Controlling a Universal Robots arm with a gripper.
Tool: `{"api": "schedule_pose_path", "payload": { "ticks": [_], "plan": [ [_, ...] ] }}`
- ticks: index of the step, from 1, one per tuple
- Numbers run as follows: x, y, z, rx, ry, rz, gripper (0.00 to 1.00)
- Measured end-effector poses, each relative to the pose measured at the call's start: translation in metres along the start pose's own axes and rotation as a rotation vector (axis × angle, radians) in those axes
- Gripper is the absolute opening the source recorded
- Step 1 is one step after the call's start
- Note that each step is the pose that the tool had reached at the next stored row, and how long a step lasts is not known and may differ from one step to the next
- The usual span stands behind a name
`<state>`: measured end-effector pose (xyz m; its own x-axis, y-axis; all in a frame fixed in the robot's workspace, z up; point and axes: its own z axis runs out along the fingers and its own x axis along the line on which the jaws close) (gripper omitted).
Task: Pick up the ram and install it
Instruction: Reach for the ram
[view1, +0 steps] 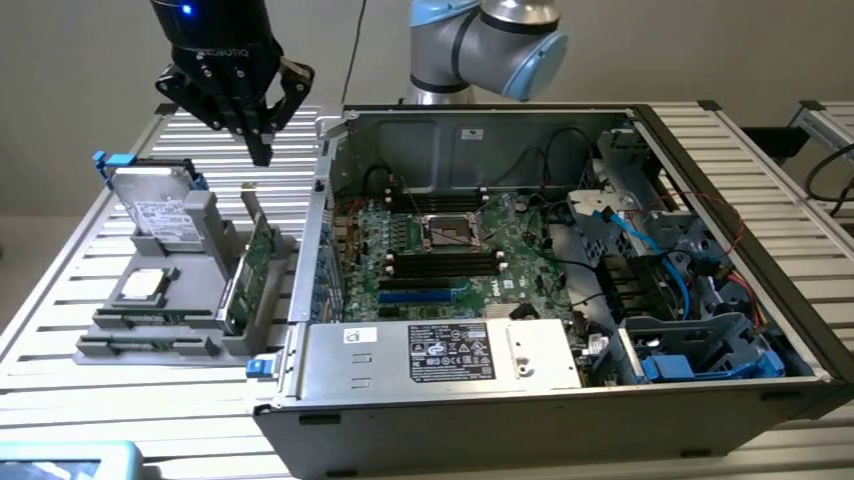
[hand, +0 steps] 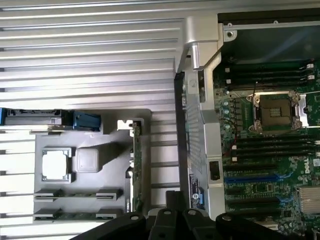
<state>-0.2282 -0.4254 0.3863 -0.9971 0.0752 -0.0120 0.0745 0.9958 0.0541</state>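
The ram (hand: 77, 194) is a thin green stick lying flat in a slot of the grey holder tray (hand: 95, 130), with a second like stick (hand: 75, 216) beside it. In the exterior view the ram (view1: 154, 318) lies near the tray's front edge. My gripper (view1: 260, 150) hangs high above the tray's far end, above the upright green expansion card (view1: 254, 275). Its black fingers (hand: 172, 210) are shut with nothing between them. The open computer case (view1: 320, 215) holds the motherboard, whose long black slots (view1: 441, 265) flank the CPU socket (view1: 450, 233).
The tray also carries a hard drive (view1: 160, 215) standing on edge and a CPU chip (view1: 144, 285). The expansion card (hand: 136, 170) stands between the tray and the case wall (hand: 192, 150). Cables and drive cages (view1: 694, 350) fill the case's right side in the exterior view.
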Motion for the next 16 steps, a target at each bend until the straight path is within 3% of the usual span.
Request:
{"api": "schedule_pose_path", "payload": {
  "ticks": [11,16],
  "plan": [
    [0.033,-0.0158,0.0185,0.0009,0.0124,0.001,0.11],
    [0.045,-0.0196,0.0252,0.0023,0.0302,0.002,0.11]
  ]
}}
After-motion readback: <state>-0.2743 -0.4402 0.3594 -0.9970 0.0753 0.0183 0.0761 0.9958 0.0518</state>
